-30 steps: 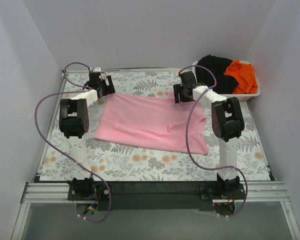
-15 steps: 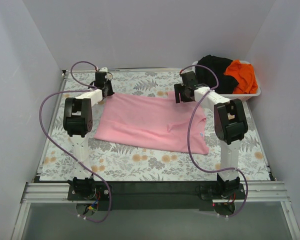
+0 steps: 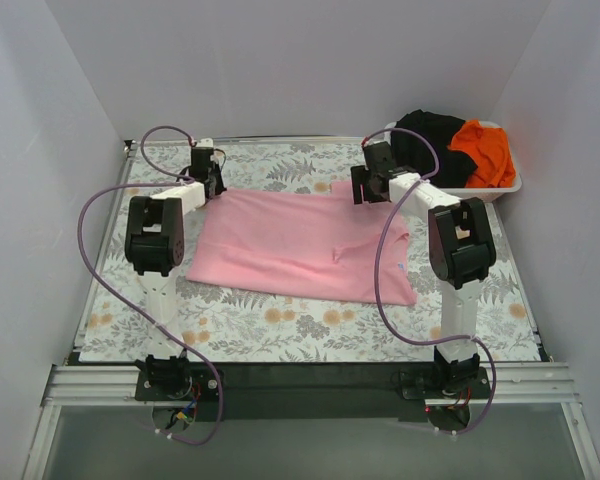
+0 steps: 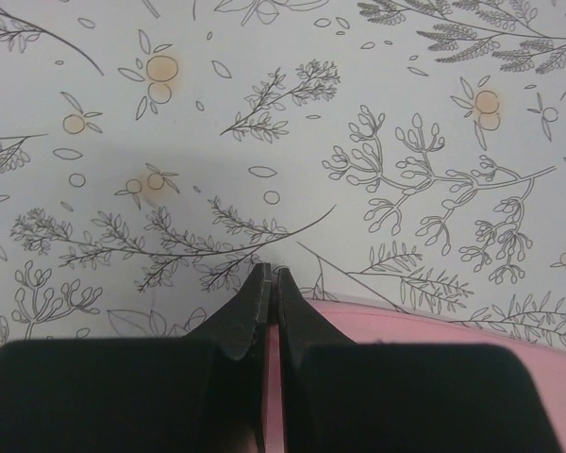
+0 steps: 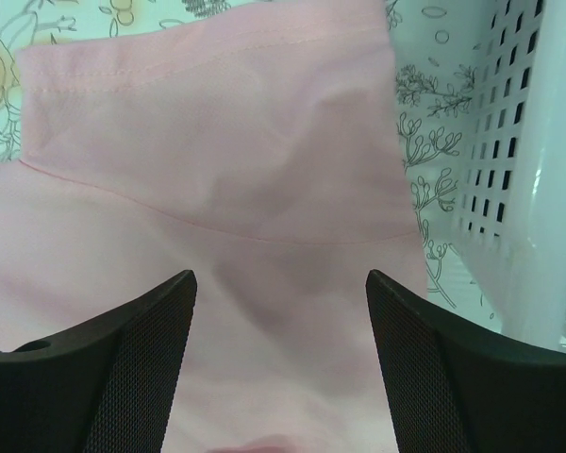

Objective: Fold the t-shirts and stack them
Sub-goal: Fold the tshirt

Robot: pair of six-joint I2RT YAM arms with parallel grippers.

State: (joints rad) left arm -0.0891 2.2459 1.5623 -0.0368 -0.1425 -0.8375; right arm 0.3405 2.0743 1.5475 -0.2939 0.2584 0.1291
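Observation:
The light pink t-shirt [image 3: 300, 245] lies spread flat on the flower-patterned table. My left gripper [image 3: 212, 185] sits at its far left corner; in the left wrist view the left gripper [image 4: 270, 274] is shut, pink cloth shows in the slit between the black fingers, and the shirt's hem [image 4: 434, 326] runs off to the right. My right gripper [image 3: 365, 190] hovers over the far right corner. From the right wrist the right gripper [image 5: 281, 278] stands open above the pink sleeve [image 5: 217, 142], with nothing pinched. A black t-shirt [image 3: 425, 135] and an orange t-shirt [image 3: 485, 150] lie in the basket.
The white lattice basket [image 3: 500, 190] stands at the back right corner of the table, and its wall [image 5: 538, 142] is close to the right of my right gripper. White walls enclose the table on three sides. Purple cables loop off both arms.
The left gripper has closed at the shirt's far left corner, and that arm has shifted slightly right. The right arm has barely moved and stays open.

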